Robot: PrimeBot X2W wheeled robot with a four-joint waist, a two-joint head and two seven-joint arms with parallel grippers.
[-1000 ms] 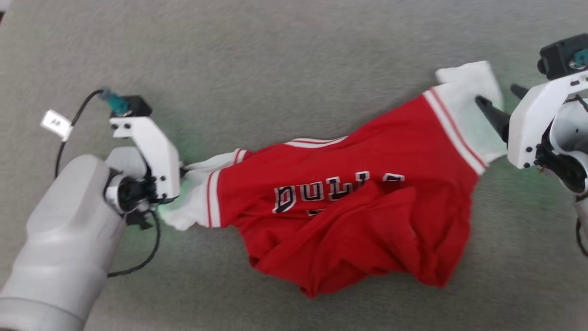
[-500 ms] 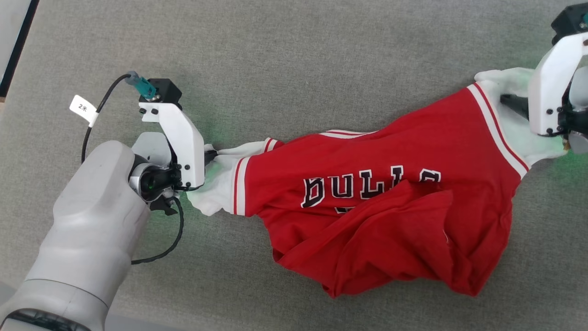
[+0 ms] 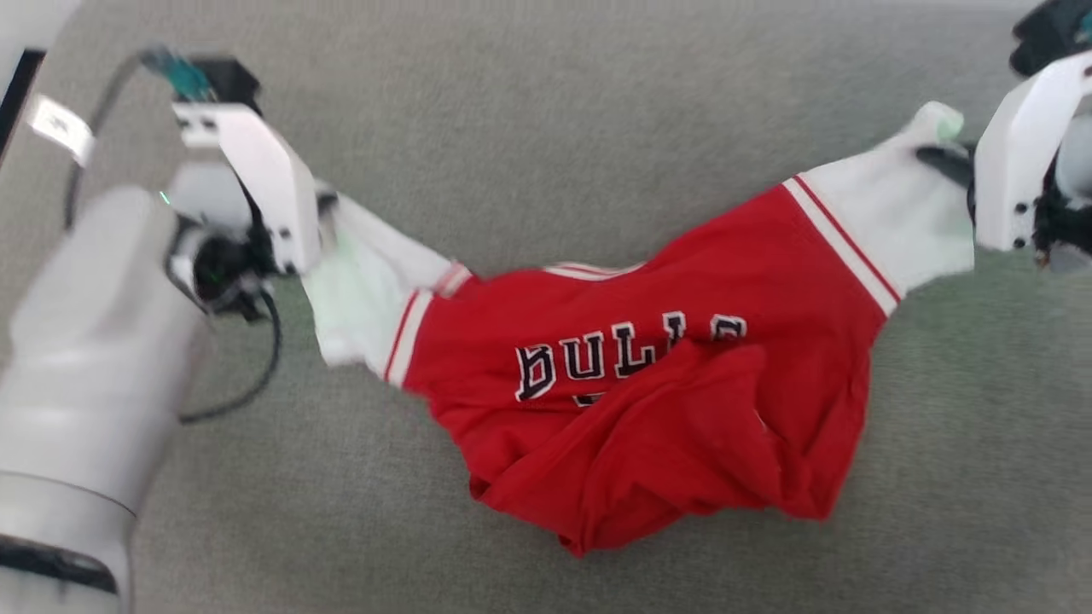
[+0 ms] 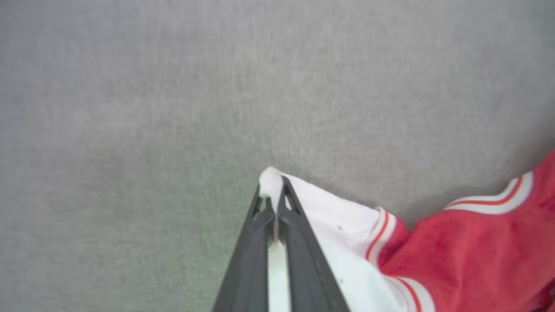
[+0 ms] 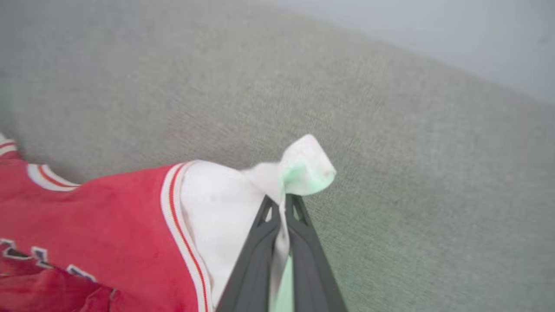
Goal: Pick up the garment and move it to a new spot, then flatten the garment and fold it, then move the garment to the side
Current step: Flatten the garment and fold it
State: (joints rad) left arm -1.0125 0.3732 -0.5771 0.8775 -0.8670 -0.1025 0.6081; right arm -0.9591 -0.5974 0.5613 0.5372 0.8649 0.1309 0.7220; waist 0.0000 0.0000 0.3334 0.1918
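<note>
The garment (image 3: 648,375) is a red T-shirt with white sleeves and striped trim, hanging between my two arms over a grey cloth surface. Its red body sags in a crumpled bunch at the middle. My left gripper (image 3: 328,205) is shut on the end of one white sleeve (image 4: 312,216), the fabric pinched between the dark fingertips (image 4: 272,190). My right gripper (image 3: 938,158) is shut on the other white sleeve (image 5: 225,216), a fold of it bulging past the fingertips (image 5: 281,203). Both sleeves are pulled up and outward.
Grey fabric surface (image 3: 546,111) spreads all around the shirt. A dark edge with a paler strip (image 3: 13,94) shows at the far left. A black cable with a white tag (image 3: 60,128) loops beside my left wrist.
My right gripper has closed on the white sleeve. Both grippers now hold the sleeves higher, so the shirt hangs in a deeper sag. The head camera has also shifted.
</note>
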